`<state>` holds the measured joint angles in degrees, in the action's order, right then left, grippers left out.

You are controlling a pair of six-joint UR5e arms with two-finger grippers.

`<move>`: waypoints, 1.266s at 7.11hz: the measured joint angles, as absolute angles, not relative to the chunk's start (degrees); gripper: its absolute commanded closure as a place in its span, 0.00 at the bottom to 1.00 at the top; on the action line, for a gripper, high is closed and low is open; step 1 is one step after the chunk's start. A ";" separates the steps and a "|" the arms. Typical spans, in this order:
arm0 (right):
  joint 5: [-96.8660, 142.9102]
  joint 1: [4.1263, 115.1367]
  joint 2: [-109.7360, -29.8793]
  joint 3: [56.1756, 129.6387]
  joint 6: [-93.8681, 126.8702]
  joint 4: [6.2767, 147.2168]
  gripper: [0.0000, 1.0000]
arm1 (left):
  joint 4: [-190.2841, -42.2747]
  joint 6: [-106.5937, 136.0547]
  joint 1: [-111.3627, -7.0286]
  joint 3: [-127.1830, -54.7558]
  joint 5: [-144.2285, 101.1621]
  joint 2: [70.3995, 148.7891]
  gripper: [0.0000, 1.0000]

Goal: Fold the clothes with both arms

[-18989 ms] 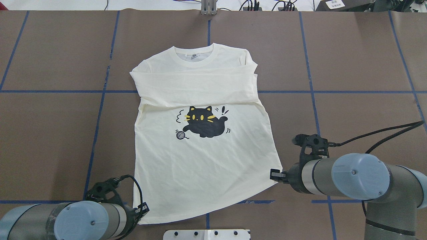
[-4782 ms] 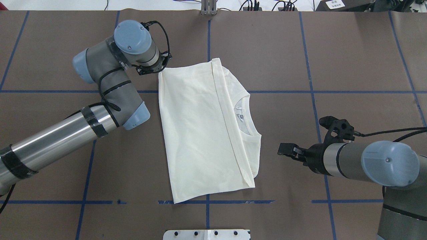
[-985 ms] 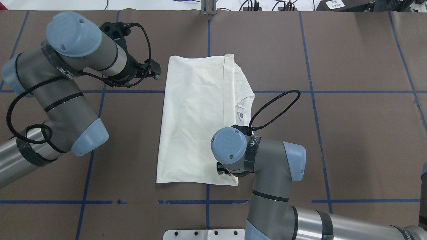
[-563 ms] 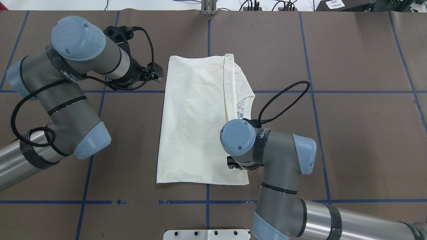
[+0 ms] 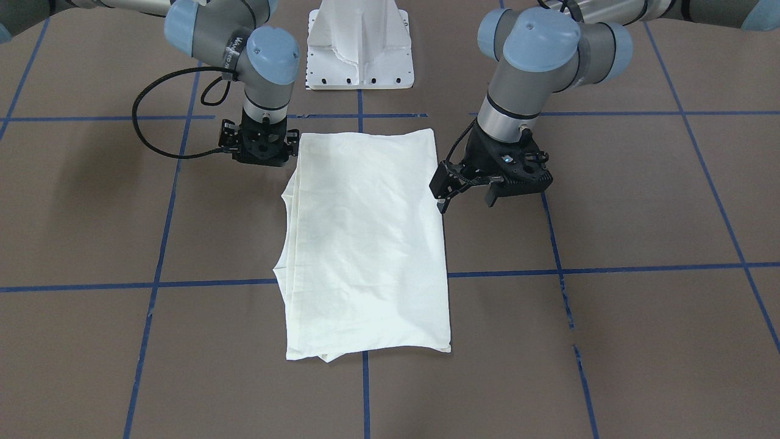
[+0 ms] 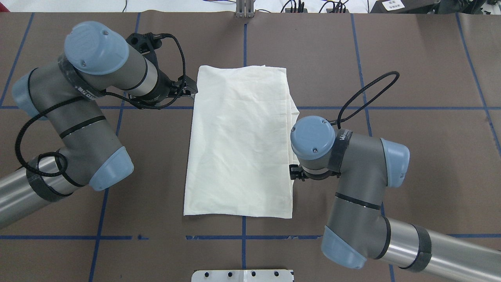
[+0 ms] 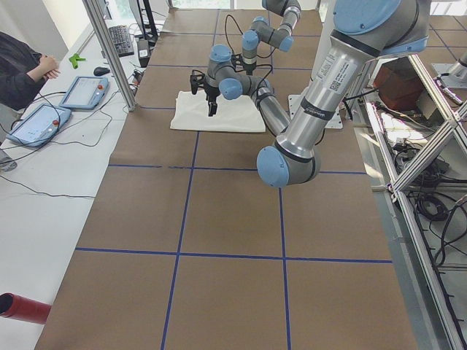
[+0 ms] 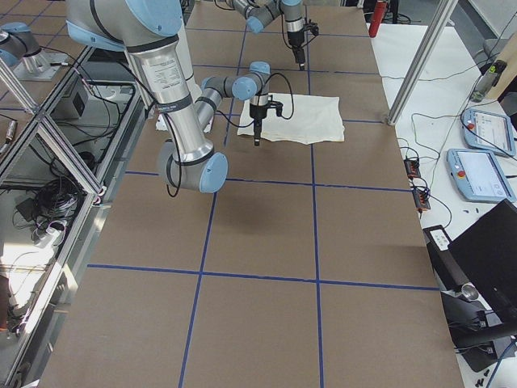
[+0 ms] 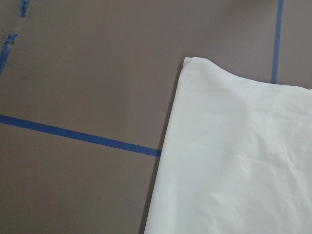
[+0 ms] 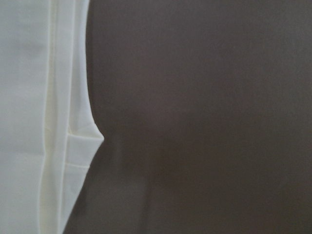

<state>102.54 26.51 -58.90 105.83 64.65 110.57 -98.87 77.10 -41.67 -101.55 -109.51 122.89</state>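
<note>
The cream shirt (image 6: 238, 145) lies folded into a plain upright rectangle at the table's centre, with no print or collar showing; it also shows in the front view (image 5: 365, 244). My left gripper (image 6: 190, 88) is open and empty, just off the shirt's far left corner, and its spread fingers show in the front view (image 5: 466, 201). My right gripper (image 6: 294, 174) points down beside the shirt's right edge, mostly hidden under its wrist. Its fingers are open. The right wrist view shows the shirt's folded edge (image 10: 53, 122) and bare table.
The white pedestal base plate (image 6: 242, 275) sits at the near table edge, behind the shirt in the front view (image 5: 359, 55). Blue tape lines cross the brown table (image 6: 411, 58). A person (image 7: 22, 65) stands by tablets past the table's far side.
My right gripper has moved right, and the shirt's top layer now spreads right over the collar and label. My left gripper has edged closer to the shirt's far left corner.
</note>
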 measured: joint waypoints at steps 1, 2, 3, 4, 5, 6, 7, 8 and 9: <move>103.81 29.02 -57.07 106.14 62.62 109.88 0.00 | -98.88 76.98 -41.66 -101.58 -109.51 122.92 0.00; 104.47 30.72 -55.88 106.07 61.52 107.46 0.00 | -98.99 76.99 -41.57 -101.59 -109.51 122.84 0.00; 105.41 31.65 -55.54 105.85 61.38 103.87 0.00 | -99.33 77.73 -41.15 -101.85 -109.80 122.46 0.00; 107.29 32.35 -55.69 105.83 61.59 100.30 0.00 | -99.93 81.11 -39.35 -102.84 -110.46 121.42 0.00; 108.55 32.69 -55.93 106.03 62.20 98.02 0.00 | -100.42 87.85 -35.79 -104.62 -110.66 119.77 0.00; 109.04 32.83 -56.25 106.44 63.57 97.05 0.00 | -100.48 95.47 -31.64 -106.31 -109.92 118.52 0.00; 109.19 32.88 -56.80 106.93 65.16 95.98 0.00 | -99.65 102.53 -27.15 -107.44 -107.62 117.71 0.00; 109.21 32.81 -57.75 107.21 66.18 93.54 0.00 | -97.66 107.14 -23.28 -107.94 -104.64 117.14 0.00; 109.21 32.60 -58.76 107.22 67.03 90.84 0.00 | -95.38 109.42 -20.64 -108.09 -101.93 116.85 0.00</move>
<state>109.21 32.60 -58.76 107.22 67.03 90.84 -95.38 109.42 -20.64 -108.09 -101.93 116.85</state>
